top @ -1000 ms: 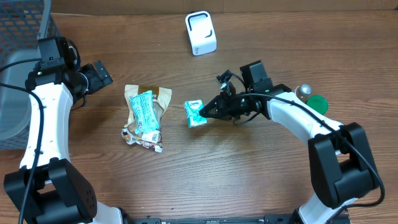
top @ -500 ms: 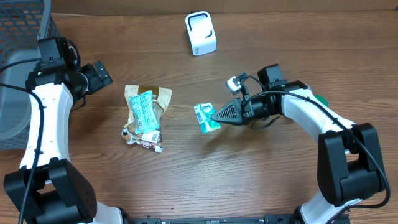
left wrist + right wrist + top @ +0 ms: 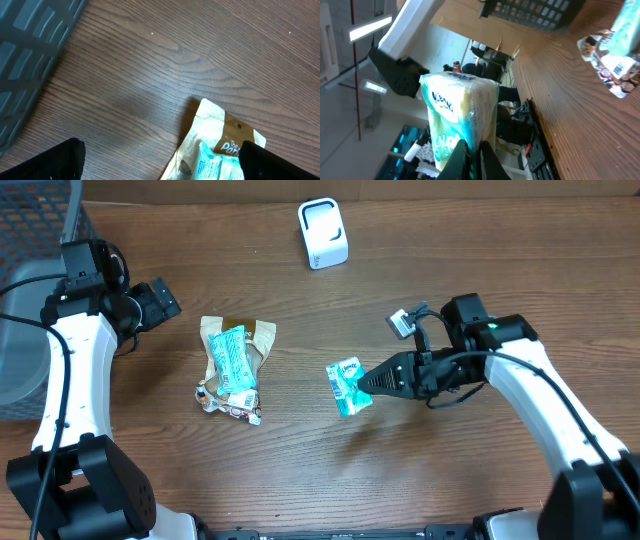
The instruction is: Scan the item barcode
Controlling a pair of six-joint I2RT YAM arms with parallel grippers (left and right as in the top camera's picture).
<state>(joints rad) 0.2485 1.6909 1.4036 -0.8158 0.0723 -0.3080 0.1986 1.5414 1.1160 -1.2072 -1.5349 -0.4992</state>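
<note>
**Right pincer** (image 3: 368, 383): fingers together, clamped on one edge of a small teal-and-white tissue pack (image 3: 346, 388). The pack sits at the fingertips, right of centre and apparently lifted clear of the bench (image 3: 300, 480).

**Step in hand (judged):** item picked up, carry toward the scanner not yet under way.

**White scanner** (image 3: 322, 233): at the far edge of the bench, well apart from the pack.

**Next move calls for:** bringing the pack up to the scanner's face and turning it so the barcode side meets it. No barcode can be made out on the pack in either view.

**Left pincer** (image 3: 160, 300): fingers apart, holding nothing, near the wire basket (image 3: 40, 220).

**Heap of snack packets** (image 3: 232, 365): lying on the bench between the arms, touched by neither pincer.
</note>
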